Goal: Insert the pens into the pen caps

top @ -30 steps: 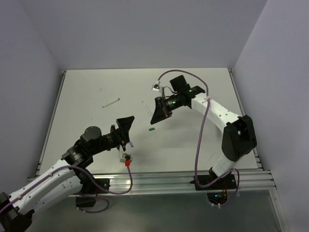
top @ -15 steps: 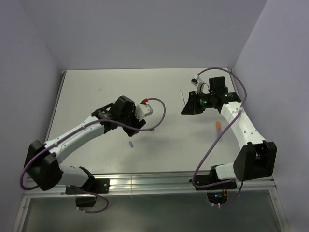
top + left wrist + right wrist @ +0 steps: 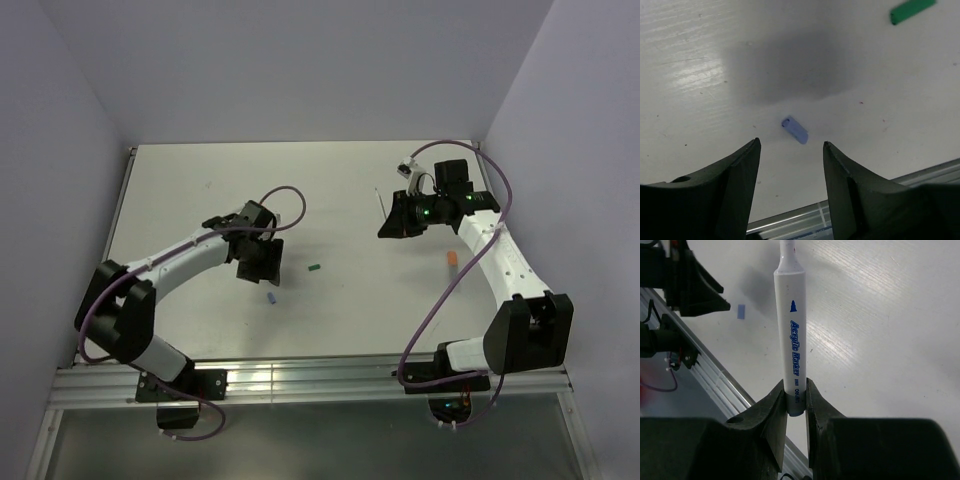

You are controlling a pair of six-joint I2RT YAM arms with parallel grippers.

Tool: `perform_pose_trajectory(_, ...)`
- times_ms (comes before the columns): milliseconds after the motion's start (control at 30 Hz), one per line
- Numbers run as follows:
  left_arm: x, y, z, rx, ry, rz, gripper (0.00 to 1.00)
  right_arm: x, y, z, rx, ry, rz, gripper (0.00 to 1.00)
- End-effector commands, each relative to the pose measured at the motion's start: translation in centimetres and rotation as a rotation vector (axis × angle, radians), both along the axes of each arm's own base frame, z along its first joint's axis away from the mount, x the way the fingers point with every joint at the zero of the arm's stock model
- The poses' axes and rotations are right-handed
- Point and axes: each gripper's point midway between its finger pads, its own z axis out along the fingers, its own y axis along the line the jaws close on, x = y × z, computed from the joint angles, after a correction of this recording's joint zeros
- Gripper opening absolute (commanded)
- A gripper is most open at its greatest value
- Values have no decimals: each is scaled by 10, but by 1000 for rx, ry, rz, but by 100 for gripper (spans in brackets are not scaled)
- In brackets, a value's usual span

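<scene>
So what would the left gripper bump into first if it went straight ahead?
Most likely the blue pen cap, lying on the table just ahead of the left gripper's open fingers, though depth is unclear.

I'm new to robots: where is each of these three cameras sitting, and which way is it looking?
Top camera: above and behind the arms, looking down on the table; both arms show.
Left wrist camera: on the left arm, looking down through the open left gripper at the blue cap.
Right wrist camera: looks along the right gripper, shut on a white pen.
Shared: all three show the blue cap.
</scene>
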Motion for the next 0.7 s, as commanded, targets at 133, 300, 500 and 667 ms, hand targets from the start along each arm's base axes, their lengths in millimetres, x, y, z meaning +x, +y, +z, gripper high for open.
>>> perform_pose_trajectory(133,-4,7,-31,-11,124,106,58,1,-2,-4,-5,6,12,0)
perform_pose_trajectory(300,-11,6,-37,-23,152,106,55,2,-2,-11,-3,27,19,0)
perform_pose_trajectory(500,-14,3,-46,-24,190,106,52,4,-2,-13,3,35,24,0)
perform_pose_trajectory(667,-15,-1,-54,8,199,82,49,3,-3,-15,5,41,24,0)
